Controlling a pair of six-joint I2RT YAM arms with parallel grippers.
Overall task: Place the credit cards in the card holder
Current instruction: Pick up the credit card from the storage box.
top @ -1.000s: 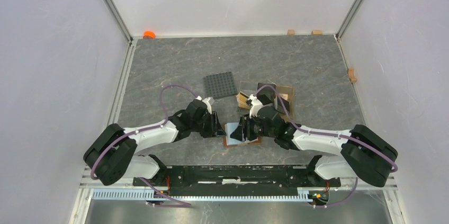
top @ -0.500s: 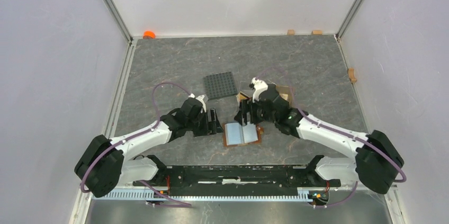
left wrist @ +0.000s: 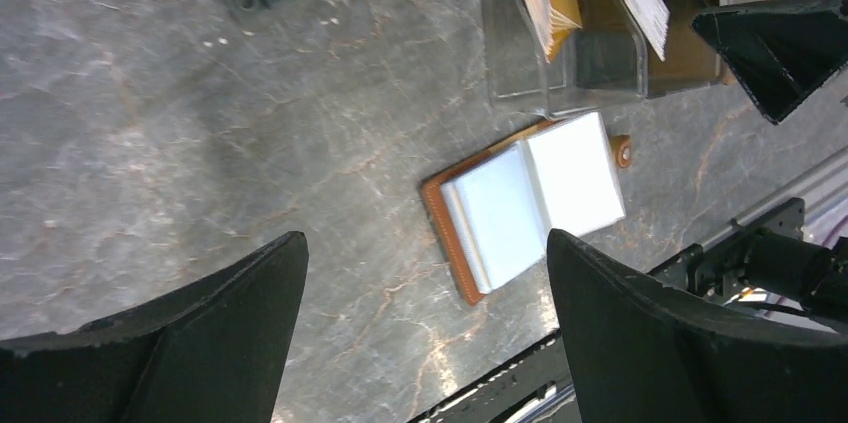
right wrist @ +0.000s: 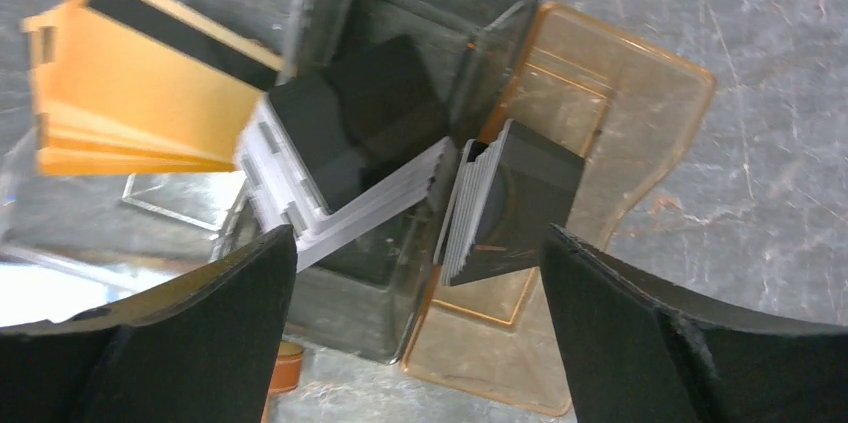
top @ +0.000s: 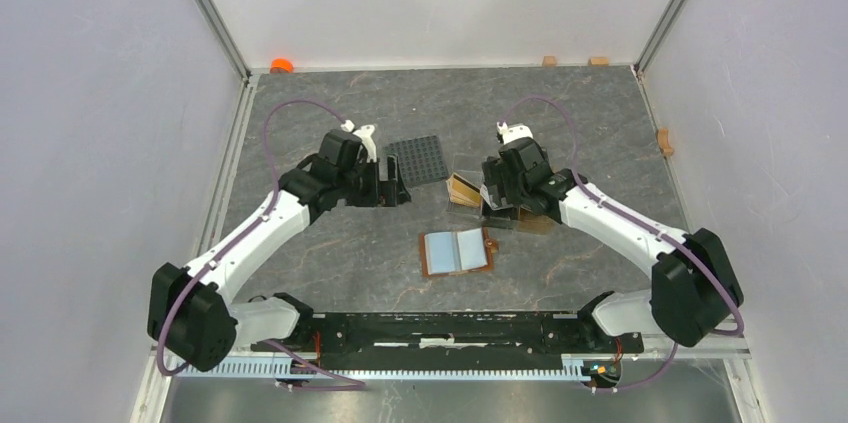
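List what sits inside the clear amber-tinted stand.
The stand holds three leaning stacks: yellowish cards, white cards with a black card against them, and dark grey cards. The floor beneath them is covered; anything lying underneath is hidden.

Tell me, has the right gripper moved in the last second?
Yes. The right gripper went from over the card holder, which stayed put, toward the far wall, above the card stand.

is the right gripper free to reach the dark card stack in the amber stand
Probably yes: the right gripper hangs open above the dark card stack, and nothing lies between them.
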